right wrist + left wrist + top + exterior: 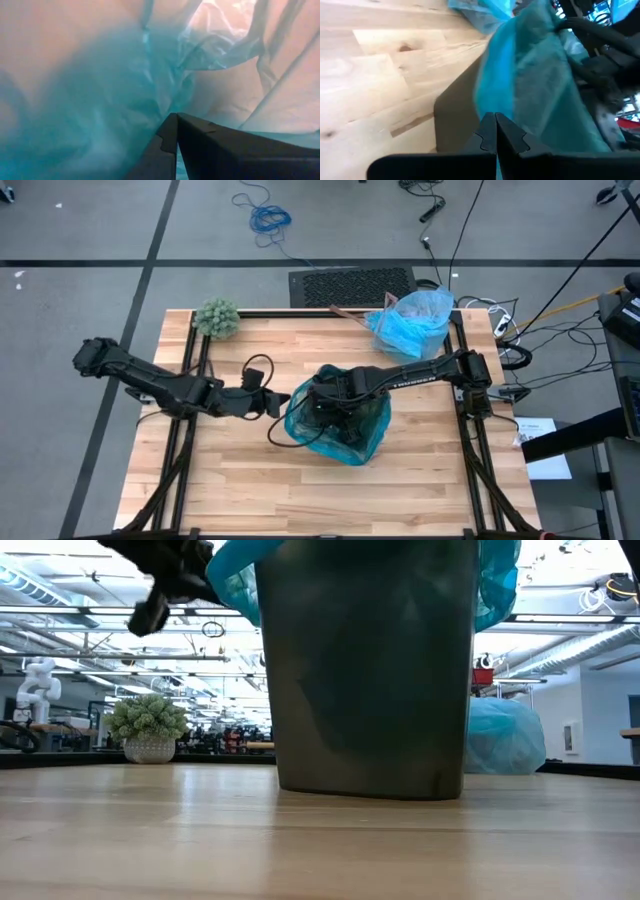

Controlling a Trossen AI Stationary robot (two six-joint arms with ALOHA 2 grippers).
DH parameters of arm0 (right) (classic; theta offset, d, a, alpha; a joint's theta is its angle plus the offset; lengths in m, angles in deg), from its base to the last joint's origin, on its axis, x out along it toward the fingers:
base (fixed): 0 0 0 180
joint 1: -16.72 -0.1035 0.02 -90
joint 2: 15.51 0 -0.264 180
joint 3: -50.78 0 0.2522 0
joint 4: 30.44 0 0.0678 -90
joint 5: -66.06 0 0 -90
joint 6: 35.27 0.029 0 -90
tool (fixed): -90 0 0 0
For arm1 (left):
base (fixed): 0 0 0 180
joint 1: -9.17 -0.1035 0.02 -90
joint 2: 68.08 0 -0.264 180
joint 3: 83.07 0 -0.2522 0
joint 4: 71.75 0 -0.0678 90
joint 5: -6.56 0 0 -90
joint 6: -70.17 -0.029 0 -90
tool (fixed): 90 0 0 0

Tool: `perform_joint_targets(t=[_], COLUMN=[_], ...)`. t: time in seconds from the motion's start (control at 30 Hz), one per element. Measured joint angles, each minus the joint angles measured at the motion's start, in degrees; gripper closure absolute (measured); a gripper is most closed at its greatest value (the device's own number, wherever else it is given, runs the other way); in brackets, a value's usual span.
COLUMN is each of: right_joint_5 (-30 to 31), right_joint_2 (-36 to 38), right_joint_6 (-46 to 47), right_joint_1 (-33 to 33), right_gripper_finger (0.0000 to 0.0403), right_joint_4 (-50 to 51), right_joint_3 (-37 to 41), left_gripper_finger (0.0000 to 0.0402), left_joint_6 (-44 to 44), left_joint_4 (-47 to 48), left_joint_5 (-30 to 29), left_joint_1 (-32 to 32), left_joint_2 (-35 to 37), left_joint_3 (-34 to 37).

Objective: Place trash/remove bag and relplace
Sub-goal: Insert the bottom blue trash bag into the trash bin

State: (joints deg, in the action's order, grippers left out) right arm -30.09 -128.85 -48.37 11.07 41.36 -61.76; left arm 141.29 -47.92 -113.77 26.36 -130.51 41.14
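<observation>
Teal liner (345,430) lines the bin (370,670); right tool (176,131) closed inside.

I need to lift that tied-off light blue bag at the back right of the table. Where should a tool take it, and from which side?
Take the light blue bag at its gathered top, where the plastic bunches into a neck, probably coming from above. The body is loose, bulging film that would likely slip or tear. The right tool, shut inside the bin's teal liner, sits nearest.
</observation>
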Motion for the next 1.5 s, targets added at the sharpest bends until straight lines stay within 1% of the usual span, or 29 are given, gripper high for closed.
perform_joint_targets(t=[0.17,0.27,0.47,0.6,0.7,0.83,1.0,1.07,1.2,1.5], right_joint_5=[-0.2,-0.2,-0.2,-0.2,-0.2,-0.2,-0.3,-1.7,-1.8,-1.3], right_joint_2=[0.0,0.0,0.0,0.0,0.0,0.0,0.0,0.0,0.1,3.5], right_joint_6=[0.0,0.0,0.1,0.2,0.2,0.2,0.7,1.1,2.2,2.9], right_joint_1=[0.0,0.0,0.0,-0.1,-0.1,-0.1,-0.1,0.0,-0.1,-0.1], right_gripper_finger=[0.0403,0.0403,0.0403,0.0403,0.0403,0.0403,0.0403,0.0403,0.0403,0.0403], right_joint_4=[0.0,0.0,0.0,0.0,0.1,0.0,0.0,0.3,1.0,1.7], right_joint_3=[0.0,0.0,0.0,0.0,0.0,0.0,0.0,0.0,0.0,0.0], left_gripper_finger=[0.0402,0.0402,0.0402,0.0402,0.0402,0.0402,0.0402,0.0402,0.0402,0.0402], left_joint_6=[-2.9,-4.1,-7.0,-7.3,-7.6,-7.1,-7.0,-7.0,-7.0,-7.4], left_joint_4=[-11.2,-14.8,-15.8,-17.9,-18.3,-18.0,-23.7,-25.6,-27.6,-27.6], left_joint_5=[5.2,7.0,6.8,8.6,10.6,13.8,17.1,18.1,19.4,21.6], left_joint_1=[-4.0,-5.1,-5.9,-7.1,-7.9,-9.2,-10.1,-10.5,-10.9,-12.0], left_joint_2=[-0.7,-0.8,0.9,0.3,-1.8,-6.7,-12.6,-14.4,-16.2,-16.3], left_joint_3=[3.7,4.2,3.7,3.7,3.6,3.7,3.7,3.7,3.7,3.7])
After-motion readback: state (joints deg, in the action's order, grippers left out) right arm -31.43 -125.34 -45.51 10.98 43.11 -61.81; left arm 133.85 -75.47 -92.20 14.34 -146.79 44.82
